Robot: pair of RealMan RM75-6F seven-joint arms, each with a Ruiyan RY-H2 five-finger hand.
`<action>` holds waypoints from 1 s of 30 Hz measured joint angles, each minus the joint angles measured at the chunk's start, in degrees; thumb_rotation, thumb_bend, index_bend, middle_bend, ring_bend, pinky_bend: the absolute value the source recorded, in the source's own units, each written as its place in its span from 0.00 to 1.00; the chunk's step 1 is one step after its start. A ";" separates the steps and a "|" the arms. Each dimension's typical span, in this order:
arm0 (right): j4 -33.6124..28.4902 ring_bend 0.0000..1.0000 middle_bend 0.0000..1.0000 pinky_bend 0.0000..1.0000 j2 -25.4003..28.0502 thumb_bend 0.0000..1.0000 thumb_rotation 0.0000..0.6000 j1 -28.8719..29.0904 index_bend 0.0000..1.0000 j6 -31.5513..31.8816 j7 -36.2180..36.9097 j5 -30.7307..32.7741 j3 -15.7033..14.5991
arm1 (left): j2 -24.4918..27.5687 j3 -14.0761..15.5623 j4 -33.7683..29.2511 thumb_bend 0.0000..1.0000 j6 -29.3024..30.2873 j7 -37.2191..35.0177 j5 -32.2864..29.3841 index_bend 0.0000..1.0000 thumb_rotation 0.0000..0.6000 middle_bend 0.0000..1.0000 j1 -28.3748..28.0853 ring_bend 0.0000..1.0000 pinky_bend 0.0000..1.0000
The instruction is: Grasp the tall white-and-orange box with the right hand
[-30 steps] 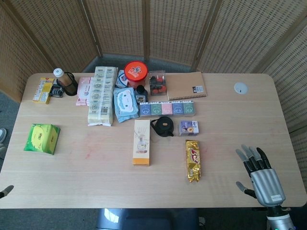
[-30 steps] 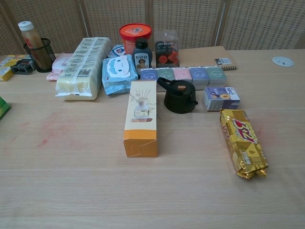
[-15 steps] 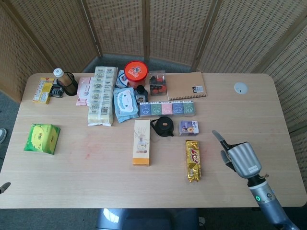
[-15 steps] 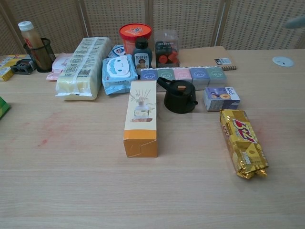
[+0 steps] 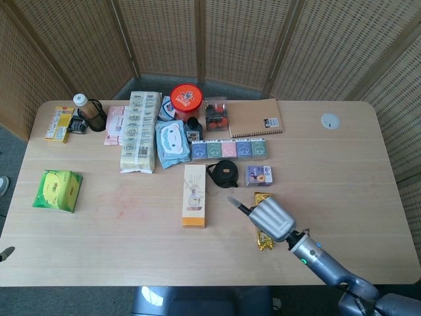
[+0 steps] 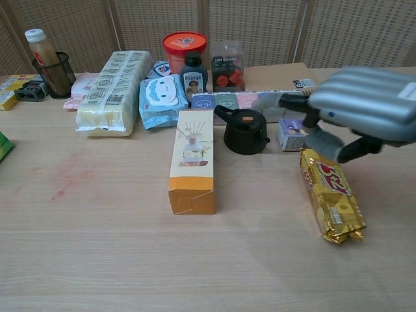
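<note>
The tall white-and-orange box (image 5: 194, 195) lies flat near the table's middle, its orange end toward the front edge (image 6: 192, 159). My right hand (image 5: 268, 219) hovers to the right of it, above the gold snack pack, with its fingers stretched out toward the box and holding nothing. In the chest view this hand (image 6: 364, 110) fills the upper right, thumb below the fingers, well apart from the box. Only a dark sliver of the left hand (image 5: 3, 252) shows at the lower left edge of the head view.
A black teapot (image 5: 224, 174) stands just right of the box's far end. The gold snack pack (image 6: 331, 194) lies under the right hand, and a small purple box (image 5: 259, 175) sits behind it. Packs, jars and a notebook (image 5: 255, 118) crowd the back.
The right hand has swept from the table's front right corner leftward to above the gold snack pack, turning its fingers toward the box. The box has not moved.
</note>
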 measured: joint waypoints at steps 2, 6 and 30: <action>-0.56 0.97 0.78 1.00 -2.01 0.63 1.00 2.27 0.00 -3.47 -3.61 1.97 0.62 | 0.10 -0.16 0.07 0.00 -0.35 -0.38 -0.43 0.00 1.00 0.00 -0.14 0.00 0.05; -0.54 0.97 0.78 1.00 -6.08 0.63 1.00 5.94 0.00 -8.00 -7.83 6.07 1.74 | 0.21 -0.46 0.21 0.00 -0.94 -0.83 -1.22 0.00 1.00 0.00 -0.36 0.00 0.05; 4.39 0.97 0.78 1.00 -13.67 0.63 1.00 13.58 0.01 -12.46 -20.96 19.64 2.06 | 0.49 -0.95 0.36 0.00 -3.07 -1.50 -2.66 0.00 1.00 0.00 -1.00 0.00 0.05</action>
